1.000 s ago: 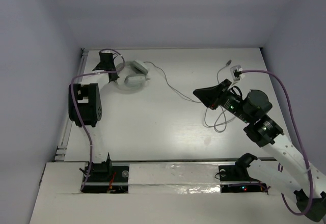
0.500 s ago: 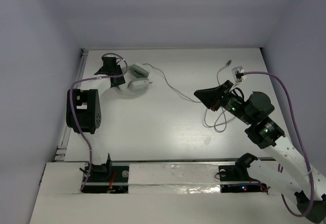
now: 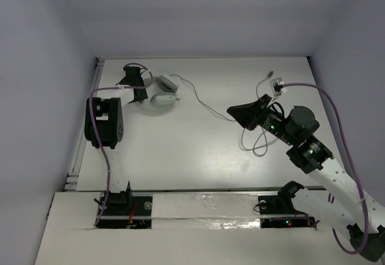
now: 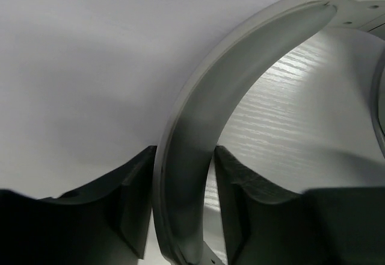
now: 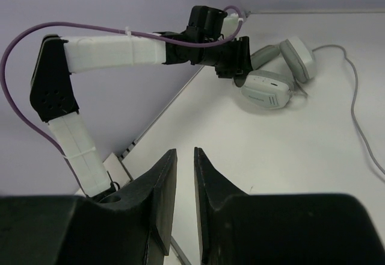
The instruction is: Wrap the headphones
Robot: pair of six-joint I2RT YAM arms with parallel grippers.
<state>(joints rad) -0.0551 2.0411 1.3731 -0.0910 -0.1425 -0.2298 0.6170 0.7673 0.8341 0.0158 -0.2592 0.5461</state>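
The white headphones [image 3: 162, 99] lie at the table's back left, their earcups [image 5: 267, 90] side by side. My left gripper [image 3: 137, 90] straddles the wide headband [image 4: 204, 126], which fills the space between both fingertips, but the left gripper [image 4: 183, 150] is not shut on the band. The thin grey cable [image 3: 204, 102] runs right from the earcups to a loose coil [image 3: 255, 141], and its plug [image 3: 272, 72] lies at the back right. My right gripper [image 3: 234, 109] hovers beside the cable's middle. A narrow gap shows in the right gripper [image 5: 185, 152], with nothing in it.
A metal rail [image 3: 78, 150] runs along the table's left edge, close to the left arm's black elbow [image 3: 103, 123]. Purple arm cables [image 3: 337, 114] loop over both arms. Walls close the table at the back and on both sides.
My left gripper opened and moved a little right onto the headband. The earcups spread apart slightly. The right arm has barely moved.
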